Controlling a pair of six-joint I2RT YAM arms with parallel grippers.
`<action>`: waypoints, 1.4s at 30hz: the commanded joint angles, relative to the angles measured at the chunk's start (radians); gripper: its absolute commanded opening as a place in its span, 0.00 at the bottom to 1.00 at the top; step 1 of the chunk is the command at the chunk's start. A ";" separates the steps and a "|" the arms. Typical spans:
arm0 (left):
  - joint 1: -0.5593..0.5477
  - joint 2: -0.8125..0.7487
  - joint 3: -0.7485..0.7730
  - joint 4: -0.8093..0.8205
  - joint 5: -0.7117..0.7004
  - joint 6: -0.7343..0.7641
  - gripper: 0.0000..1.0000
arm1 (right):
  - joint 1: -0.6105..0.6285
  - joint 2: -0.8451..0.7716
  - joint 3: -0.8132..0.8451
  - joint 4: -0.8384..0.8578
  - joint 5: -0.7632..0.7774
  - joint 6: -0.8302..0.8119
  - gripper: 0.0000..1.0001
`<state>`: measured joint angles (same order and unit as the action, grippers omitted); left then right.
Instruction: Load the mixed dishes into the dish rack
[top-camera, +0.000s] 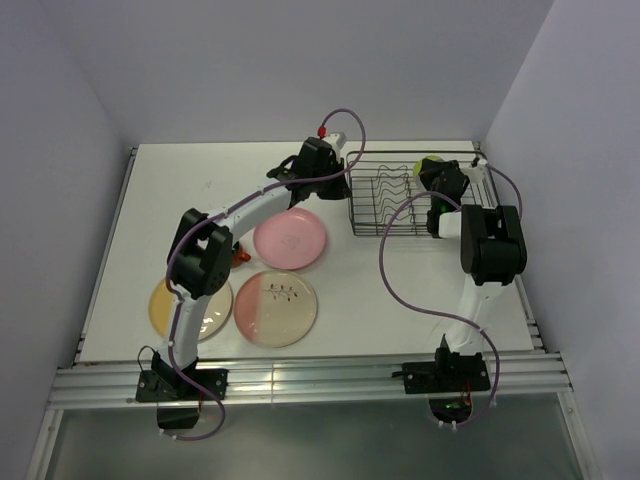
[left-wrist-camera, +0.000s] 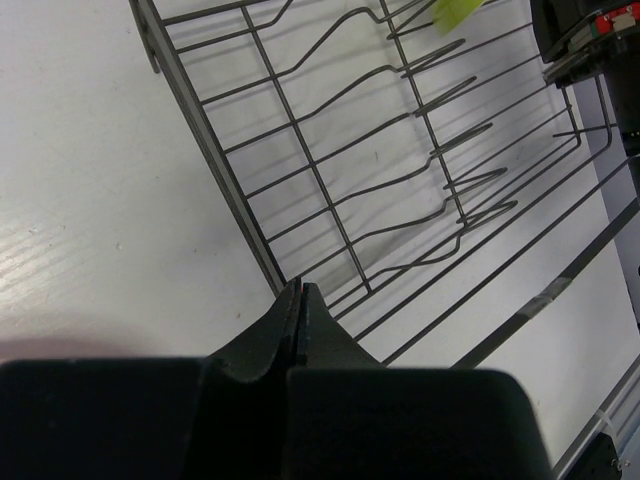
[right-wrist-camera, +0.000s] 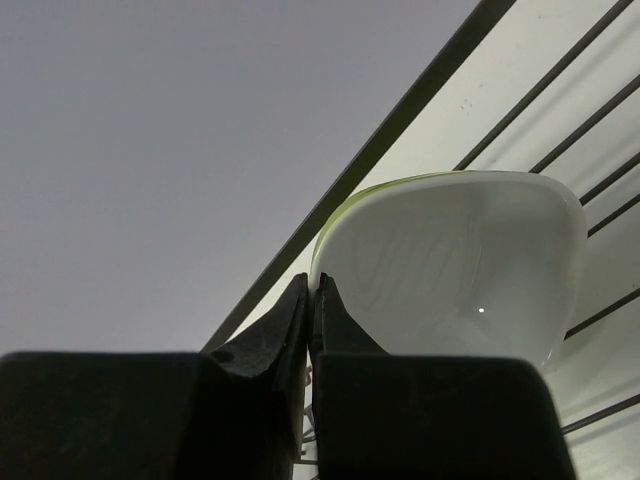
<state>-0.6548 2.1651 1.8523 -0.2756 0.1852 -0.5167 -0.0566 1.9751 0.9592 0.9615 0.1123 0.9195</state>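
Looking down from above, the right gripper (top-camera: 440, 178) hangs over the far right end of the dish rack (top-camera: 395, 205), which sits toward the far right corner of the counter (top-camera: 200, 180). A lime-green bowl (top-camera: 432, 161) shows at its tip. The left gripper (top-camera: 340, 172) is at the rack's left side. The pink plate (top-camera: 289, 240) lies nearer the counter's middle, closer to the left arm.

On the left wrist view, the fingers (left-wrist-camera: 270, 340) are pressed together with nothing visible between them, their tips right at the rack's rim wire.

On the right wrist view, the fingers (right-wrist-camera: 275, 330) pinch the bowl's rim. The bowl extends ahead and to the right of them, hollow toward the camera, with rack wires behind. Lowering it into the rack looks like the right arm's job.
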 joint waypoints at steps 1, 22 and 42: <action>0.003 -0.002 0.044 0.016 0.003 0.014 0.02 | 0.009 0.021 0.068 0.046 0.018 -0.001 0.00; 0.015 0.088 0.128 -0.057 0.002 -0.005 0.13 | 0.092 -0.065 0.039 -0.208 0.200 0.071 0.00; 0.032 0.143 0.145 -0.091 0.008 0.006 0.05 | 0.155 -0.076 0.035 -0.434 0.360 0.275 0.00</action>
<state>-0.6338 2.2669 1.9648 -0.3214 0.2001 -0.5369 0.0792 1.9125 0.9932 0.6941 0.4091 1.1225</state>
